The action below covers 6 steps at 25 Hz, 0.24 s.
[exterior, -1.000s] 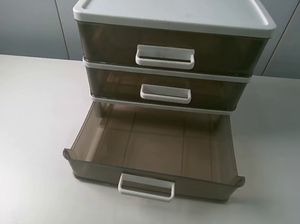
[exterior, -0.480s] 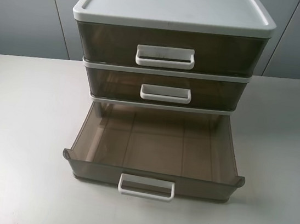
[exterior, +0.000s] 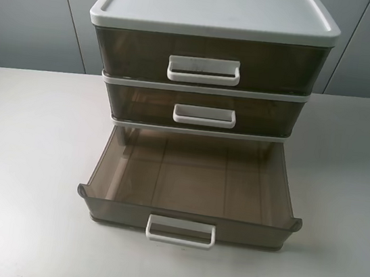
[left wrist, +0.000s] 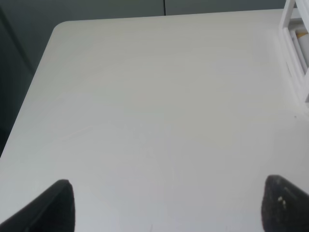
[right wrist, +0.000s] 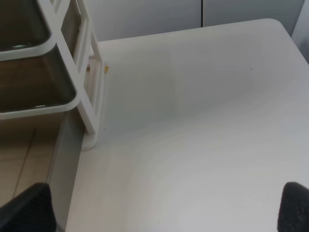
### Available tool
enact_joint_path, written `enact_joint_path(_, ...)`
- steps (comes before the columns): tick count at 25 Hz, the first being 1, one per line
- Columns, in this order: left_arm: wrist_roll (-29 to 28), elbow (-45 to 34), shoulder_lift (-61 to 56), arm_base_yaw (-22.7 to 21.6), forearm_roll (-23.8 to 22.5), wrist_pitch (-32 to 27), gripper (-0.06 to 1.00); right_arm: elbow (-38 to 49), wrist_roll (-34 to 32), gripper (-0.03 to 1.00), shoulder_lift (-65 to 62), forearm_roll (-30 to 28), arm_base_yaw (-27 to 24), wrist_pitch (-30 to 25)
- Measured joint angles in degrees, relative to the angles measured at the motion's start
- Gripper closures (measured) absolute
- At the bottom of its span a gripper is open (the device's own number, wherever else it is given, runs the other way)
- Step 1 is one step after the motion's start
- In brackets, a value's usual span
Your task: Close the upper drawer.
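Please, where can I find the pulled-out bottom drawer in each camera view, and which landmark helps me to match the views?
Exterior high: the bottom drawer lies at lower centre, pulled out toward the camera and empty.
Left wrist: it is not in this picture.
Right wrist: its side wall and part of its floor show at the lower left edge.
Shared landmark: the unit's white frame shows in all three views.
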State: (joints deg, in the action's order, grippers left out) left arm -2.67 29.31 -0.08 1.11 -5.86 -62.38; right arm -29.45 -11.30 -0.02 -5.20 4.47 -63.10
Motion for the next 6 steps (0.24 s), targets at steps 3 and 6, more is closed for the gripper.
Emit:
enact_joint_path(3, 0.0, 0.0, 0.0, 0.0, 0.0, 0.0, 0.2, 0.0, 0.0, 0.27, 0.0, 0.0, 0.0, 0.0)
enact_joint_path(6, 0.0, 0.0, 0.0, 0.0, 0.0, 0.0, 0.2, 0.0, 0.0, 0.27, 0.0, 0.0, 0.0, 0.0)
